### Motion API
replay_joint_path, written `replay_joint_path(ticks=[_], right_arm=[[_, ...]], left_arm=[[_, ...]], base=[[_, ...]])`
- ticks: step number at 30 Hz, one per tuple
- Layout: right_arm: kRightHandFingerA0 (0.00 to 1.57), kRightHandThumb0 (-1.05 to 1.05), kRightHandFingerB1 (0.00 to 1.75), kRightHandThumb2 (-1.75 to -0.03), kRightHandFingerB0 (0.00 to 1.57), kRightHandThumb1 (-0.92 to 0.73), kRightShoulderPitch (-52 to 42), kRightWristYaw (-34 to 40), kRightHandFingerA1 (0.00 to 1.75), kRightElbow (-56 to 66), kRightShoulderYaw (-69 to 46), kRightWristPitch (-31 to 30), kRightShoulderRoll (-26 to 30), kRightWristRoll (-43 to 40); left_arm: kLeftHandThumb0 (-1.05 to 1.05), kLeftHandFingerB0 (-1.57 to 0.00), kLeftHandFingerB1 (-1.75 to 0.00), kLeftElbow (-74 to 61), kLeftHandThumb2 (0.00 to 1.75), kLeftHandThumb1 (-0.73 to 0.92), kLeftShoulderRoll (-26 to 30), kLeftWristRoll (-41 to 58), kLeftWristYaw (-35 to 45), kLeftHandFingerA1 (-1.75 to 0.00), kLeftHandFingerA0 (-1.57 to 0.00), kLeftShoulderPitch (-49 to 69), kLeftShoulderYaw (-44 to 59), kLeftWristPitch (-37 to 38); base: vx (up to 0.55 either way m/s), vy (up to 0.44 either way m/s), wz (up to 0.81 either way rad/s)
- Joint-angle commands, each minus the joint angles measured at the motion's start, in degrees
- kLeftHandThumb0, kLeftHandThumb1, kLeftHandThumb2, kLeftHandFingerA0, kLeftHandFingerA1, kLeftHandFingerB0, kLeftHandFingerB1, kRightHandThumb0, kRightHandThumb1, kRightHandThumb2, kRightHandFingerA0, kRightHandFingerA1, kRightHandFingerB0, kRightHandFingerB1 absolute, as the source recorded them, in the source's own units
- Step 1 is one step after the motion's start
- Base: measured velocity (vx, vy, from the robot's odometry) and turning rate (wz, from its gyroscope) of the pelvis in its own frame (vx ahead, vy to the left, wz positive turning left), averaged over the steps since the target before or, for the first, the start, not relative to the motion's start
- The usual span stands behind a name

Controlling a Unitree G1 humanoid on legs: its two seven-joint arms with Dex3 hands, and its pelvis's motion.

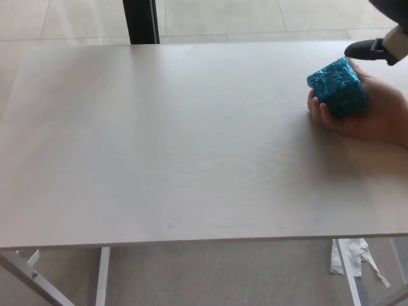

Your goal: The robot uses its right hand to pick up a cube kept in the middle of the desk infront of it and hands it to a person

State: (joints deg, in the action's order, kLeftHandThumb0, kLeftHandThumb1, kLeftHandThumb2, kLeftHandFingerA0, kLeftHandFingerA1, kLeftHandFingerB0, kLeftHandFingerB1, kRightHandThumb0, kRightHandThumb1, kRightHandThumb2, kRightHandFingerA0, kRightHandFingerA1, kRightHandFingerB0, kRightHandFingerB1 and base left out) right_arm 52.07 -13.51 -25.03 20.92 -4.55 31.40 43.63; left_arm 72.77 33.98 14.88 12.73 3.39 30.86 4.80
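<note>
A shiny blue-green cube (pixel 338 87) rests in a person's hand (pixel 370 111), which lies palm up on the right side of the desk (pixel 178 140). The person's fingers curl around the cube's lower edge. Only a sliver of my right hand (pixel 381 46) shows at the top right corner, just above and behind the cube and apart from it. Most of that hand is cut off by the picture's edge. My left hand does not show.
A black post (pixel 140 20) stands beyond the desk's far edge on a pale tiled floor. White desk legs (pixel 102 277) and a scrap of white paper (pixel 354 255) lie below the near edge.
</note>
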Motion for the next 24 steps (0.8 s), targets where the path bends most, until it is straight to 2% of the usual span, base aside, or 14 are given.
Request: replay_joint_path(ticks=[1, 2, 3, 4, 5, 6, 9, 12, 17, 18, 20, 21, 22, 24], right_arm=[[0.37, -0.68, 0.44, -0.79, 0.32, -0.42, -31.4, -17.8, 0.52, 53.8, -57.2, -9.9, 5.0, -21.2], [0.69, -0.67, 0.36, -0.58, 0.49, -0.56, -34.3, -16.4, 0.48, 55.4, -61.0, -8.3, 3.3, -21.2], [0.87, -0.62, 0.38, -0.59, 0.55, -0.57, -37.9, -14.7, 0.51, 57.6, -66.4, -7.3, 0.5, -21.9], [1.08, -0.62, 0.41, -0.59, 0.68, -0.61, -41.8, -12.4, 0.68, 58.7, -71.8, -6.0, -2.1, -21.9], [1.08, -0.62, 0.41, -0.59, 0.68, -0.61, -44.1, -11.0, 0.68, 59.0, -74.6, -5.1, -3.3, -21.7], [1.11, -0.56, 0.5, -0.59, 0.77, -0.62, -50.3, -5.2, 0.77, 57.3, -82.2, -0.2, -7.2, -23.7], [1.08, -0.51, 0.55, -0.59, 0.74, -0.63, -59.8, -0.4, 0.77, 53.4, -88.7, 4.9, -11.2, -27.9], [1.11, -0.57, 0.58, -0.59, 0.81, -0.63, -70.9, 5.1, 0.84, 45.2, -91.6, 11.1, -13.5, -28.7], [1.12, -0.52, 0.6, -0.58, 0.81, -0.6, -74.9, 11.2, 0.92, 40.9, -89.7, 13.1, -14.7, -27.9], [1.14, -0.54, 0.67, -0.59, 0.81, -0.61, -75.6, 14.1, 1.09, 37.8, -89.4, 16.0, -15.1, -28.6], [1.1, -0.58, 0.72, -0.59, 0.81, -0.63, -76.4, 18.9, 1.23, 33.6, -88.6, 19.1, -15.9, -28.9], [1.08, -0.52, 0.74, -0.59, 0.82, -0.62, -76.4, 24.6, 1.35, 26.8, -88.0, 25.6, -15.9, -30.0], [1.02, -0.5, 0.73, -0.6, 0.78, -0.64, -76.6, 29.0, 1.27, 20.2, -87.3, 30.6, -15.2, -30.3], [1.03, -0.51, 0.8, -0.6, 0.74, -0.67, -76.6, 32.5, 1.28, 14.8, -86.3, 33.4, -14.8, -30.0]], left_arm=[[-0.64, -0.43, -0.43, 0.3, 0.63, 0.78, 1.3, -0.2, -0.1, -0.6, -0.59, 1.9, 0.0, 2.2], [-0.64, -0.43, -0.42, 0.4, 0.64, 0.78, 1.5, -0.1, 0.1, -0.58, -0.57, 1.9, 0.0, 1.8], [-0.62, -0.4, -0.43, 0.5, 0.64, 0.77, 1.7, 1.0, 0.9, -0.6, -0.53, 1.7, 1.1, 1.2], [-0.65, -0.43, -0.45, 0.3, 0.63, 0.76, 1.8, 1.2, 1.1, -0.6, -0.57, 1.8, 1.3, 1.3], [-0.65, -0.43, -0.45, 0.2, 0.63, 0.76, 1.9, 1.1, 1.0, -0.6, -0.57, 1.8, 1.2, 1.6], [-0.67, -0.45, -0.43, 0.1, 0.63, 0.77, 2.1, 0.6, 0.7, -0.6, -0.59, 2.0, 0.7, 1.6], [-0.67, -0.45, -0.42, 0.4, 0.63, 0.77, 2.6, 0.0, 0.3, -0.59, -0.62, 2.6, 0.3, 1.1], [-0.66, -0.45, -0.43, 0.4, 0.63, 0.76, 2.6, -0.1, -0.2, -0.59, -0.64, 3.2, 0.3, 1.3], [-0.66, -0.47, -0.43, 0.3, 0.63, 0.78, 3.1, -0.9, 0.1, -0.63, -0.63, 4.1, -0.4, 2.2], [-0.66, -0.45, -0.43, 0.4, 0.63, 0.77, 3.1, -0.4, 0.4, -0.6, -0.6, 3.9, 0.1, 1.8], [-0.65, -0.44, -0.44, 0.3, 0.63, 0.78, 3.2, -0.2, 0.9, -0.6, -0.55, 3.9, 0.3, 1.7], [-0.66, -0.44, -0.44, 0.3, 0.63, 0.75, 3.1, 0.9, 1.9, -0.6, -0.55, 4.1, 1.2, 1.4], [-0.66, -0.43, -0.43, 0.4, 0.62, 0.77, 3.1, 0.9, 2.1, -0.57, -0.54, 4.2, 1.2, 1.6], [-0.66, -0.43, -0.42, 0.4, 0.63, 0.76, 3.2, 0.6, 1.7, -0.56, -0.56, 4.2, 1.0, 1.7]], base=[[0.0, 0.0, 0.0], [0.0, 0.0, 0.0], [0.0, 0.0, 0.0], [0.0, 0.0, 0.0], [0.0, 0.0, 0.0], [0.0, 0.0, 0.0], [0.0, 0.0, 0.0], [0.0, 0.0, 0.0], [0.0, 0.0, 0.0], [0.0, 0.0, 0.0], [0.0, 0.0, 0.0], [0.0, 0.0, 0.0], [0.0, 0.0, 0.0], [0.0, 0.0, 0.0]])
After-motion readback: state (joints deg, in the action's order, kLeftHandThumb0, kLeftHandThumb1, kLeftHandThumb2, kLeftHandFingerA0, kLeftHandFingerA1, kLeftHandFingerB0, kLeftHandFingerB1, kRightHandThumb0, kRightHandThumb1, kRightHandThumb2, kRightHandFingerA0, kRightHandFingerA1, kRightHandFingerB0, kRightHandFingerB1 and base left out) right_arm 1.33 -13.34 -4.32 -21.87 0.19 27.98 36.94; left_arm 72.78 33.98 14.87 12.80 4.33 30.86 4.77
